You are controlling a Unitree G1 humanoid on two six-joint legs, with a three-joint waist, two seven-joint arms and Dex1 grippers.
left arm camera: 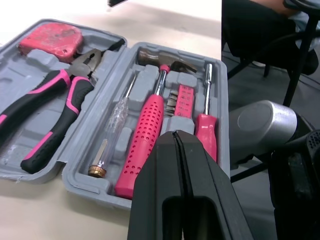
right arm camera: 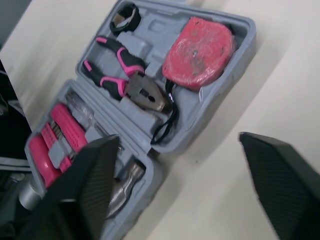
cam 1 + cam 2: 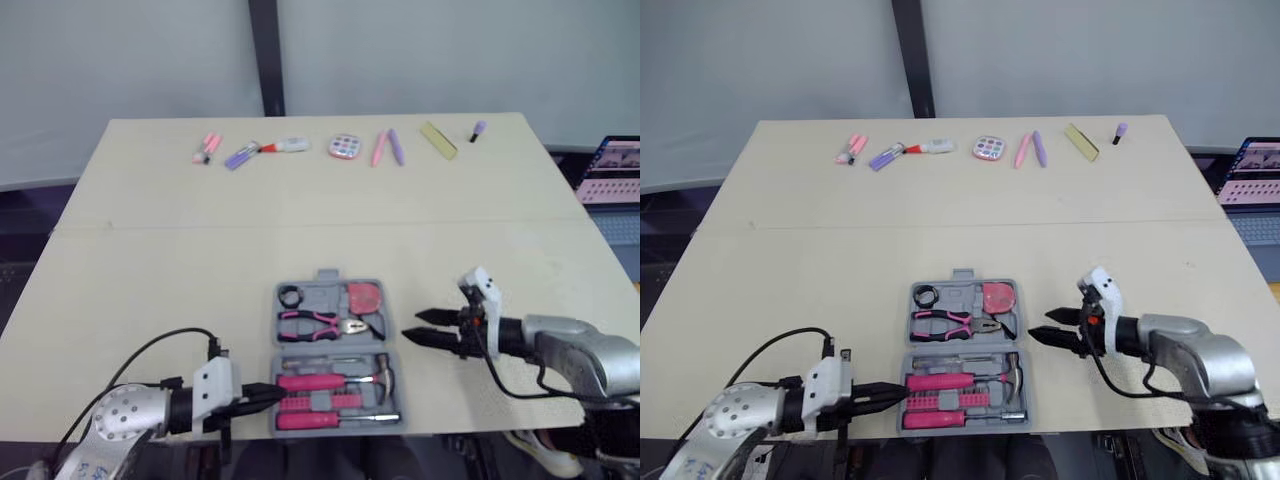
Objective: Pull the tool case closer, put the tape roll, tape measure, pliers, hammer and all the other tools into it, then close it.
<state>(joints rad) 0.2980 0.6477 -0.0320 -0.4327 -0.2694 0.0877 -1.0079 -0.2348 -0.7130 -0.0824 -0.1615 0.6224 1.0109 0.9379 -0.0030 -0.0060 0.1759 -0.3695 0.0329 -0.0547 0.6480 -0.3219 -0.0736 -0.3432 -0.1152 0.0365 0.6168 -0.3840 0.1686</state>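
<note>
The grey tool case (image 3: 328, 277) lies open near the table's front edge. Its far half holds a black tape roll (image 3: 290, 296), a pink tape measure (image 3: 365, 297) and pink-handled pliers (image 3: 315, 324). In the near half lie a hammer (image 3: 312, 381), a bit set and screwdrivers (image 3: 330, 420). My left gripper (image 3: 268, 392) is shut with nothing in it, its tip at the left edge of the case's near half, by the hammer handle (image 1: 145, 135). My right gripper (image 3: 420, 328) stands open just right of the case, level with the pliers (image 2: 135, 85) and apart from the case.
Along the table's far side runs a row of small items: pink markers (image 3: 207, 147), a purple pen (image 3: 240, 156), a glue stick (image 3: 287, 146), a round palette (image 3: 344, 147), two more pens (image 3: 388, 147) and a yellow strip (image 3: 438, 140). A laptop (image 3: 615, 170) sits off the right edge.
</note>
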